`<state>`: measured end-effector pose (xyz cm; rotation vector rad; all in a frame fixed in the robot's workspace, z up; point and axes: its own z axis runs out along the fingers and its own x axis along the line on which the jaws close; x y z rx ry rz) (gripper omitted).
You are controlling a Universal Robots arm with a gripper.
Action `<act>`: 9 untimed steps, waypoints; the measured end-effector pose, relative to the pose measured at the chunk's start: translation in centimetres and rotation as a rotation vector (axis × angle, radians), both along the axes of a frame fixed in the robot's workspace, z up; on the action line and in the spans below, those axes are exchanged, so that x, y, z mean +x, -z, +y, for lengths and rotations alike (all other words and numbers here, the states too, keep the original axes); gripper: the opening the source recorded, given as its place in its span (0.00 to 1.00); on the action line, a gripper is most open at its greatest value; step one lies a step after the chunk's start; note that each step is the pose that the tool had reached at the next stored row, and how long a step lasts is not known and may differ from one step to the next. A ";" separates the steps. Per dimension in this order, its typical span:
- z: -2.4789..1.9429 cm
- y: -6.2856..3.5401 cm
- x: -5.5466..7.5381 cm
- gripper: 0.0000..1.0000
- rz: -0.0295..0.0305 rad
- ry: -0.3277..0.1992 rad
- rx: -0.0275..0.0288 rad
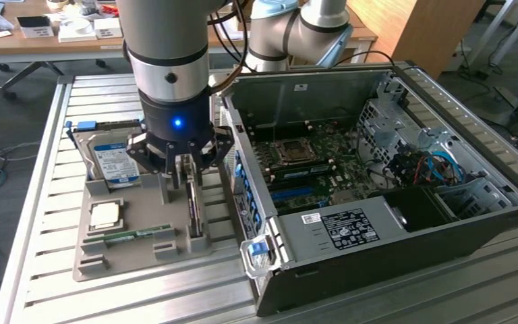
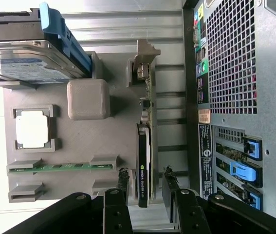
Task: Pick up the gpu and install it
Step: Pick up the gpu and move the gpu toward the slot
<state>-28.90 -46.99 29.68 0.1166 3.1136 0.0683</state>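
The gpu [image 1: 193, 210] stands on its edge in a slot of the grey holder [image 1: 124, 255], a thin green card with a black cooler face and a silver bracket at one end. My gripper [image 1: 178, 189] hangs right over it. In the wrist view the gpu [image 2: 144, 161] runs between my two fingers [image 2: 123, 178], and the gripper [image 2: 145, 174] straddles its near end. The jaws are open, with a gap on each side of the card. The open computer case [image 1: 376, 202] stands just to the exterior view's right of the holder.
The holder also carries a hard drive [image 1: 113, 162] with a blue-white label, a square processor [image 1: 104, 216] and a narrow green memory stick [image 1: 137, 234]. The case's rear panel [image 2: 245, 73] with blue slot clips is close beside the gpu. A second arm's base [image 1: 286, 34] stands behind.
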 end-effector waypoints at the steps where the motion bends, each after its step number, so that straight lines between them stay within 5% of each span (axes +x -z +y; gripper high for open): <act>1: 0.00 0.03 0.0 0.42 0.0000 0.000 0.0001; 9: 0.00 0.85 0.0 0.42 0.0000 0.000 0.0001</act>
